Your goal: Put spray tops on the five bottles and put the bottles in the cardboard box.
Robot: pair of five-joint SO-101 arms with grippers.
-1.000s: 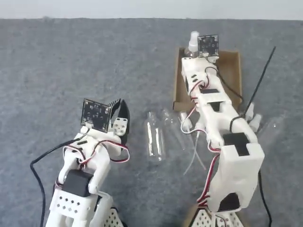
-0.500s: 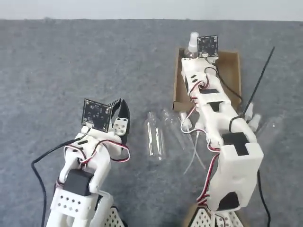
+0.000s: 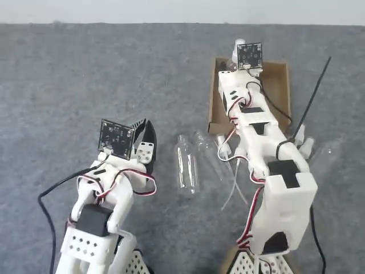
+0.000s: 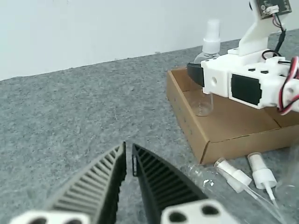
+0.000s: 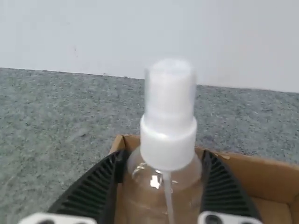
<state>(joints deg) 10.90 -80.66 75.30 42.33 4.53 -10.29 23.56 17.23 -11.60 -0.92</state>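
The right gripper [image 5: 162, 184] is opening around a clear bottle [image 5: 166, 172], which still has its shoulders between the two black fingers. A white spray top [image 5: 169, 112] is fitted on this bottle. The bottle is upright inside the cardboard box [image 3: 278, 91], at a far corner; whether its base is touching the box floor cannot be told. The left gripper [image 4: 129, 154] is held above the grey mat [image 3: 85, 74], well apart from the box, with its fingers drawn almost together and nothing held between them. Two uncapped bottles [image 3: 186, 165] [image 3: 206, 149] are laid on the mat between the arms. Loose spray tops [image 3: 224, 147] are seen just beside the box's near wall.
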